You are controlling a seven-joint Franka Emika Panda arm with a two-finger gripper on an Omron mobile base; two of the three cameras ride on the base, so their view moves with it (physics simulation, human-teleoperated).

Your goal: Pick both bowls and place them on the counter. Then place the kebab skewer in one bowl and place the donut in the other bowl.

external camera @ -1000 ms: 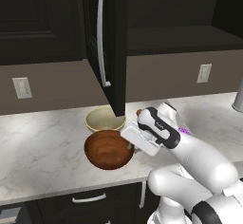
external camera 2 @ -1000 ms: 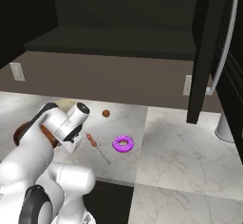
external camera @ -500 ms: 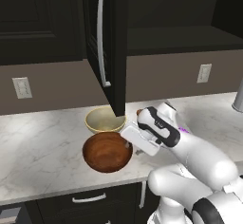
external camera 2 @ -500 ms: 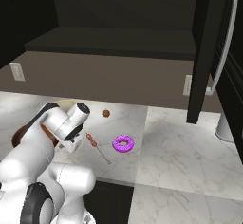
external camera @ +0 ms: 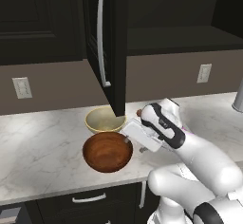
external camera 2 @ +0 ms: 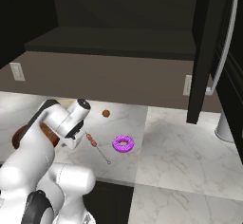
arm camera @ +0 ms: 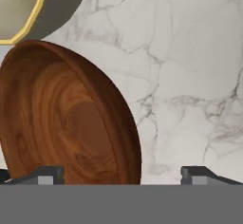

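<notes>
The dark reddish-brown bowl (external camera: 107,151) rests on the white marble counter (external camera: 42,152), touching the pale cream-yellow bowl (external camera: 104,120) behind it. My gripper (external camera: 130,140) is open at the brown bowl's right rim. In the hand view the rim (arm camera: 118,123) stands between the spread fingertips (arm camera: 45,175), with the cream bowl (arm camera: 14,9) at the top left. To the right of the arm lie the kebab skewer (external camera 2: 95,144) and the purple-iced donut (external camera 2: 123,144), both flat on the counter.
An open dark cabinet door (external camera: 111,52) hangs just above the cream bowl. A small brown ball (external camera 2: 106,113) lies behind the skewer. A metal cylinder (external camera: 238,95) stands at the far right. The counter's front edge runs close below the brown bowl.
The jaws have gone from shut to wide open, letting go of the brown bowl's rim. The bowl has come down slightly to rest on the counter.
</notes>
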